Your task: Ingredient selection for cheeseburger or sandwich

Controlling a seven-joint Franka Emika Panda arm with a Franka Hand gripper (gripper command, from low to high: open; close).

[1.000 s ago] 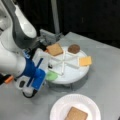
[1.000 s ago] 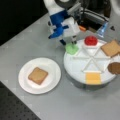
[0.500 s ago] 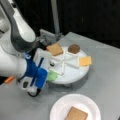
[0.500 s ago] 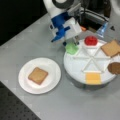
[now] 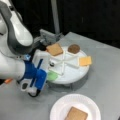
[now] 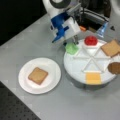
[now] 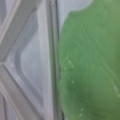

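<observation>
Green lettuce piece (image 6: pixel 72 48) in sectioned tray (image 6: pixel 75 71), gripper (image 6: pixel 74 42) directly above, fingers fully open.

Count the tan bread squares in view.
2: one bread square lies on the white plate; the other bread square sits in the sectioned tray. The arm could hide more.

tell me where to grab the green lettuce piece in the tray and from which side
Probably at a slant from the outer side, at the outer edge of the green lettuce piece. It lies flat on the outer rim of the sectioned tray, its outer part reaching past the tray rim, so that edge is free while ridges hem in the inner part. The gripper hangs just over it; the wrist view is half filled with lettuce.
</observation>
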